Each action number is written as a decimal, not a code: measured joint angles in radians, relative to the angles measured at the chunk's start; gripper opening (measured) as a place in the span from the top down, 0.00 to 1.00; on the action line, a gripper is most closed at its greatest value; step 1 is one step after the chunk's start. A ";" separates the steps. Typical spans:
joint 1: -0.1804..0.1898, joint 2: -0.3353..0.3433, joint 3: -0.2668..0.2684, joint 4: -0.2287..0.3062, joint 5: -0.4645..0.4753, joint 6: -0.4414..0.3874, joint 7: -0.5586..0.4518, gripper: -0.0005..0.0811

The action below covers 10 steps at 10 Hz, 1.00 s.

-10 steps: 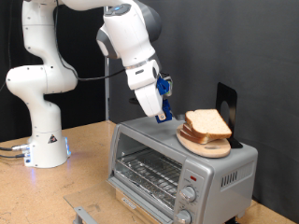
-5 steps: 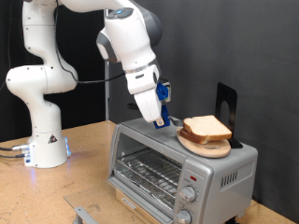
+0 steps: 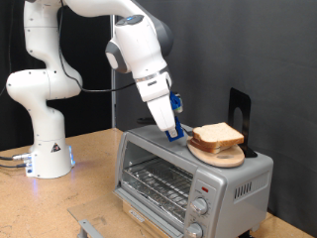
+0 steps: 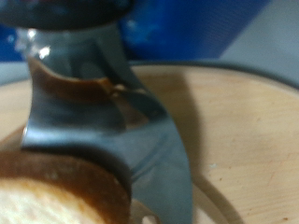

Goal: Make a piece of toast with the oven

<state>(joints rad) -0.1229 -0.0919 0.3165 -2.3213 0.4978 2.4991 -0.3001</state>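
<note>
The silver-grey toaster oven [image 3: 183, 178] stands on the wooden table with its glass door open. A round wooden plate [image 3: 220, 157] lies on its roof and carries pale bread with a brown crust [image 3: 218, 136]. My gripper [image 3: 175, 133] points down at the roof, just to the exterior view's left of the plate and close to the bread's edge. The wrist view is blurred. It shows a metal spatula [image 4: 103, 131], the bread's crust [image 4: 47, 191] beside it and the plate's wood [image 4: 243, 121] behind. The spatula is held between the fingers.
A black upright piece [image 3: 240, 112] stands on the oven's roof behind the plate. The arm's white base [image 3: 45, 149] is at the exterior view's left. A grey object [image 3: 89, 228] lies at the bottom edge. Two knobs [image 3: 201, 206] are on the oven's front.
The gripper has come down, from above the roof to just beside the plate and bread. The bread has shifted and come down; plate and oven have not moved.
</note>
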 joint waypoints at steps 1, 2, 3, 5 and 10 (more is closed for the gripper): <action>0.002 0.000 0.010 -0.013 0.000 0.048 -0.018 0.67; 0.004 0.000 0.019 -0.023 0.000 0.091 -0.033 0.67; 0.005 0.000 0.027 -0.029 0.000 0.122 -0.035 0.67; 0.005 0.001 0.035 -0.032 -0.002 0.145 -0.035 0.67; 0.005 0.000 0.036 -0.035 -0.002 0.149 -0.058 0.67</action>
<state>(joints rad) -0.1178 -0.0915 0.3529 -2.3558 0.4959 2.6483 -0.3582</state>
